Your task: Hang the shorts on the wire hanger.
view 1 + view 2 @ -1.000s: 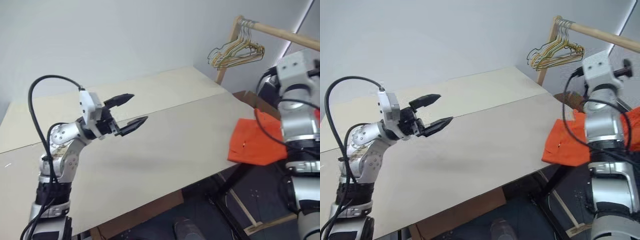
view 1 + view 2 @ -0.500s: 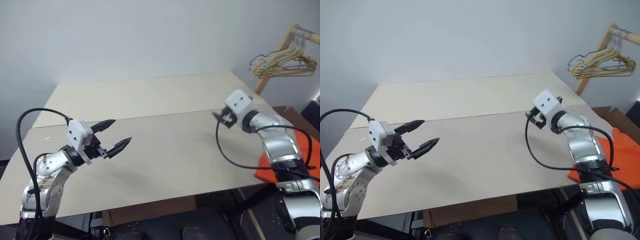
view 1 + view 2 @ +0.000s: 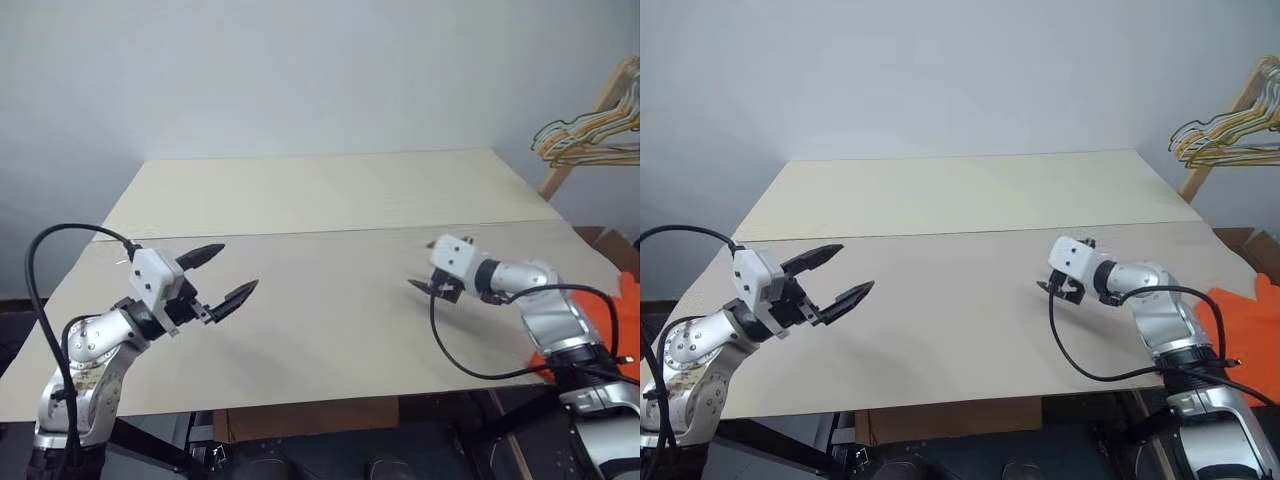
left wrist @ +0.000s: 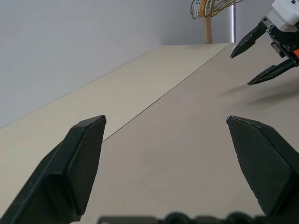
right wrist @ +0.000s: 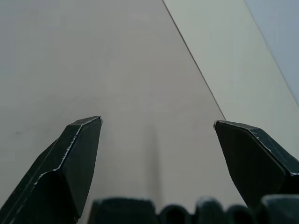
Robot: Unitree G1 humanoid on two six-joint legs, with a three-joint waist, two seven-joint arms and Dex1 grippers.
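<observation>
my left gripper [image 3: 228, 274] hangs spread wide over the near left of the table [image 3: 330, 190], gripping nothing, and my right gripper [image 4: 261, 56] is just as wide and empty over the right half, tilted down at bare board. i judge neither has anything to take here. the shorts [image 3: 1250, 322] lie on the table's near right corner, low beside my right arm. a bunch of wire hangers [image 3: 1230, 130] hangs at the far right; i cannot tell the single wire hanger among them. a cardboard box is in sight beyond the table's right edge.
</observation>
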